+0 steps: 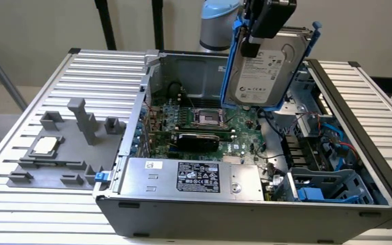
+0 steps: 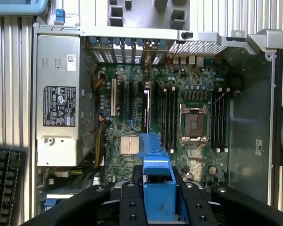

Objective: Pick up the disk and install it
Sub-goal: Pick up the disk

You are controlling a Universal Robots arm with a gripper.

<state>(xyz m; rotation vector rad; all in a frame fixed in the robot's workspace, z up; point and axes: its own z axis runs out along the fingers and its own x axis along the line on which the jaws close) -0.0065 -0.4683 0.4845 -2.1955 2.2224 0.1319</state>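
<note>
Your claw [image 1: 259,38] clamped the disk [image 1: 261,76] upright, its white label unreadable; the open computer [image 1: 250,219] sat below.

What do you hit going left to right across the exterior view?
Left to right: small square silver chip → tall grey plastic post → black square CPU socket → silver-grey hard disk in blue carrier.

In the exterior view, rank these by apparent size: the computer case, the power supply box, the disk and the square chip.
1. computer case
2. disk and power supply box: about alike. The disk is held aloft, possibly nearer the camera, so I won't rank them.
3. square chip
</note>
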